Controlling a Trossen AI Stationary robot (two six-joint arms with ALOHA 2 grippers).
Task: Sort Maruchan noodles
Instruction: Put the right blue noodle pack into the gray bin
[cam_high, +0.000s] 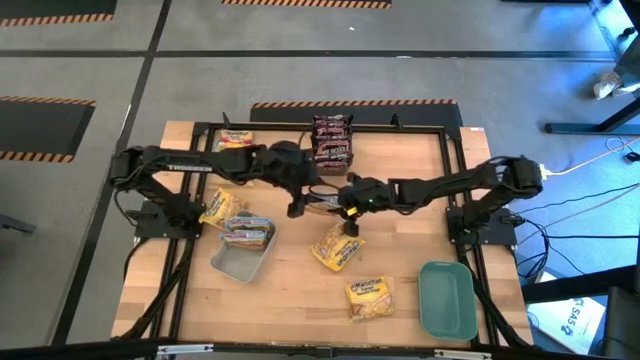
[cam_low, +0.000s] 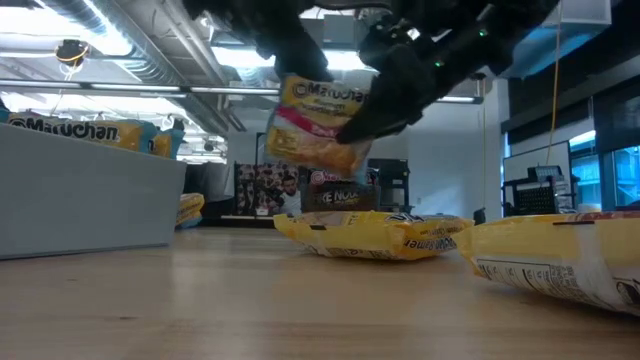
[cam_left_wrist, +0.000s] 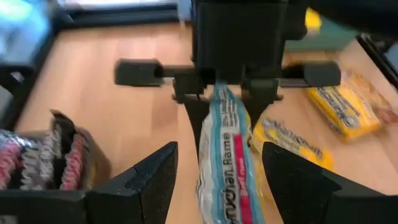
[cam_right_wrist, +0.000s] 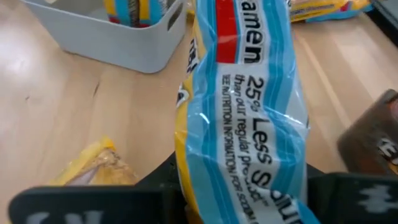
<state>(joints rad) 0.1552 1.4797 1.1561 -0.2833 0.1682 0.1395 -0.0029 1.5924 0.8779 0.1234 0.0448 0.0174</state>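
A Maruchan noodle packet, yellow with a pink band on one face and blue-and-white on the other, hangs in the air over the table's middle. My right gripper is shut on it. My left gripper faces it from the left and is open. Its two fingers stand wide on either side of the packet, with a gap at each side. More packets lie flat on the table: yellow ones toward the near side, and a dark brown stack at the far edge. My right gripper pinches the packet's end between its two fingers. It comes from the table's right, slanting downward. The packet is lifted clear of the table and sticks out past the fingers toward my left gripper, its faces upright.
A pale grey tray with packets in it stands at the near left. A teal tray stands at the near right. Yellow packets lie beside the left arm and at the far left. Bare wood shows between the two trays.
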